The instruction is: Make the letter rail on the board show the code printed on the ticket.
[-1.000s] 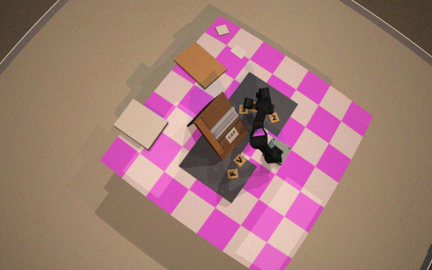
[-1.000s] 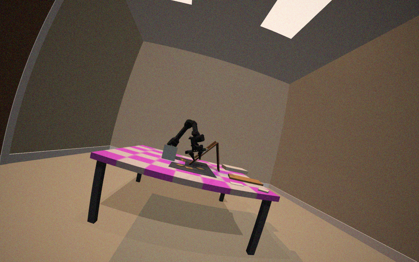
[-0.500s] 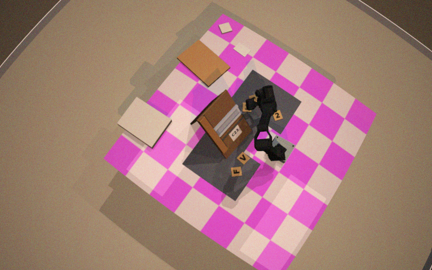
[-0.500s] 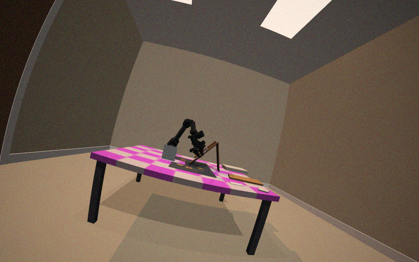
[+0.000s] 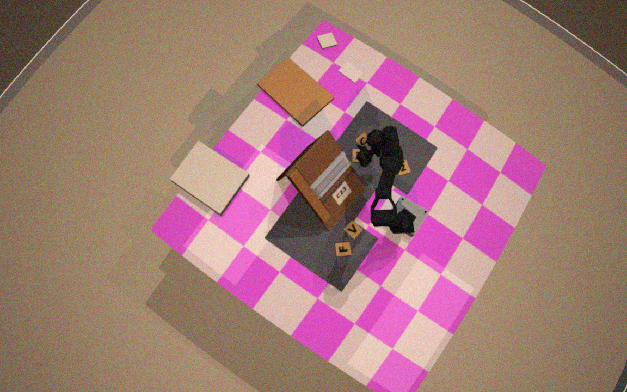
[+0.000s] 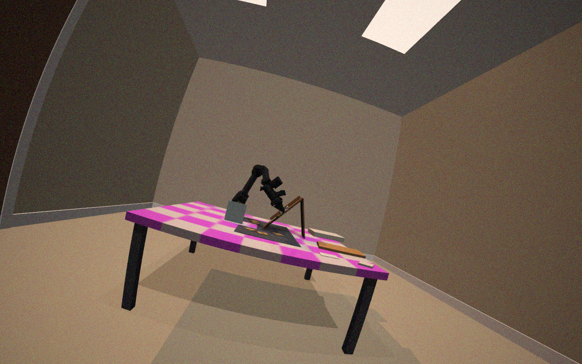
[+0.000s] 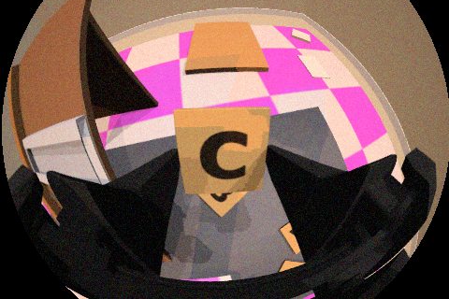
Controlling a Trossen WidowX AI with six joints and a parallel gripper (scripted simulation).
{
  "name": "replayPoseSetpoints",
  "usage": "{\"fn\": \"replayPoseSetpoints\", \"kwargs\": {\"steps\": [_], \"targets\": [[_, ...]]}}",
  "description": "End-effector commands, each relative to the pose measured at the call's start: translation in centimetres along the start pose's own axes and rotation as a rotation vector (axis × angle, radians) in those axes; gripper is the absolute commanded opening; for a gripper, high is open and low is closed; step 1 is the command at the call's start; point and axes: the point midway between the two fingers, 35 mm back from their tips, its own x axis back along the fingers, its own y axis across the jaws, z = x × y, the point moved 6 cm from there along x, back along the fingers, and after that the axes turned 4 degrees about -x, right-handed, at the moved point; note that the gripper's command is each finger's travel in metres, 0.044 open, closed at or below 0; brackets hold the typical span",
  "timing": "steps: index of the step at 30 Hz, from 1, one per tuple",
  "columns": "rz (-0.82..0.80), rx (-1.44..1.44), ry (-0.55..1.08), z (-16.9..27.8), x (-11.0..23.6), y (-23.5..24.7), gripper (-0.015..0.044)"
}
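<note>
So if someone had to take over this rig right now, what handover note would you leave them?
Gripper: shut on the C tile, lifted off the grey mat near the board's far end.
Ticket on the board reads C23. The rail shows no tiles in it.
On the mat: F tile and V tile at the near end of the board; other tiles lie half hidden under the arm.
Done: C picked up.
Left: slide C into the rail's open end, push it home, release; then the remaining code tiles.
</note>
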Motion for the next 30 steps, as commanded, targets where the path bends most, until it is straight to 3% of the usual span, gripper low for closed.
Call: {"fn": "replayPoseSetpoints", "kwargs": {"steps": [1, 30], "targets": [[-0.019, 0.079, -0.03, -0.19, 0.37, 0.43, 0.0], [-0.019, 0.078, -0.03, -0.14, 0.39, 1.23, 0.0]]}}
